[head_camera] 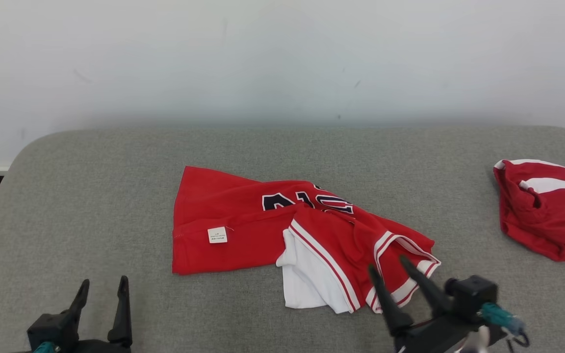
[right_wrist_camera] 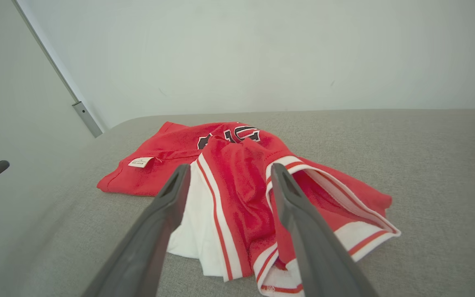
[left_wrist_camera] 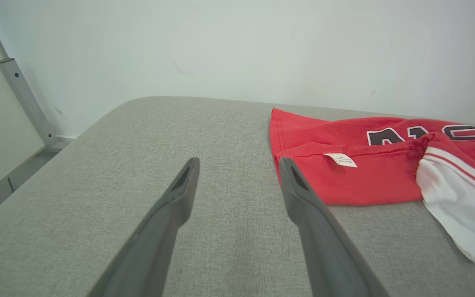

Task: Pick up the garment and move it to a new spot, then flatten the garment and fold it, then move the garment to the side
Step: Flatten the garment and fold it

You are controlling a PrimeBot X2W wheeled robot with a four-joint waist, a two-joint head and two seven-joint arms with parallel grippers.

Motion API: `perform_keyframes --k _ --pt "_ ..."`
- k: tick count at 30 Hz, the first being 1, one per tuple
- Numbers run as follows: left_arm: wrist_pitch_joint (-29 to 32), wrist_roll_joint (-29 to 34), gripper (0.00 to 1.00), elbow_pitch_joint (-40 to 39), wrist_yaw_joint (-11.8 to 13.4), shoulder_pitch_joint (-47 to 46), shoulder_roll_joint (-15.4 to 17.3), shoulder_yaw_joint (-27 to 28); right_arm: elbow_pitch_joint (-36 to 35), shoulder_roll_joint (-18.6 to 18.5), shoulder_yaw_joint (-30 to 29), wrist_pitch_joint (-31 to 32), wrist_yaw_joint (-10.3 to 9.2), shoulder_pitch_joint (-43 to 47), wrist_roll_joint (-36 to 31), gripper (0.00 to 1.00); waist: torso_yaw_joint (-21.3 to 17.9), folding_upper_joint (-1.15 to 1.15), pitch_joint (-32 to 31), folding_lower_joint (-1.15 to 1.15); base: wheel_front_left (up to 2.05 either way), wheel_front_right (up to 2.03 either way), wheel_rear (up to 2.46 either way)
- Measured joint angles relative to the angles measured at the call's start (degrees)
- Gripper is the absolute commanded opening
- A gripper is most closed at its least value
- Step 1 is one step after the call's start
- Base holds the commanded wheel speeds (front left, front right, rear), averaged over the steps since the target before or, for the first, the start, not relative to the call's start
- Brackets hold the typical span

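Observation:
A red garment [head_camera: 243, 225] with white panels, red-and-white striped trim and dark lettering lies crumpled in the middle of the grey padded table [head_camera: 91, 206]. A small white label shows on its near red part. My right gripper [head_camera: 388, 263] is open, hovering just over the garment's near right striped edge; in the right wrist view the garment [right_wrist_camera: 237, 194] lies between and beyond its fingers [right_wrist_camera: 291, 198]. My left gripper [head_camera: 103, 285] is open near the table's front left, with nothing in it; the garment [left_wrist_camera: 365, 173] lies to its right, with a gap of bare table between its right fingertip and the garment's near left edge.
A second red-and-white garment [head_camera: 547, 211] lies bunched at the table's right edge. A pale wall stands behind the table. A metal post [left_wrist_camera: 23, 99] rises off the table's left side. Bare grey surface spreads left of and behind the central garment.

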Motion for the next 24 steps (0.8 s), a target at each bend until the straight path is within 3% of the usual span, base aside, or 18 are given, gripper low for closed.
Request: perform_keyframes --k 9,24 --pt "0.0 5.6 1.00 -5.6 0.0 2.1 -3.0 5.0 4.9 1.8 7.3 6.7 0.74 -2.0 -3.3 1.00 1.2 0.00 0.9 0.00 0.00 0.00 0.00" --pt "-0.1 10.3 1.00 -11.2 0.0 5.0 -6.0 9.0 15.7 2.2 10.7 16.2 -1.82 -11.8 -9.0 1.00 2.5 0.00 2.0 0.00 0.00 0.00 0.00"
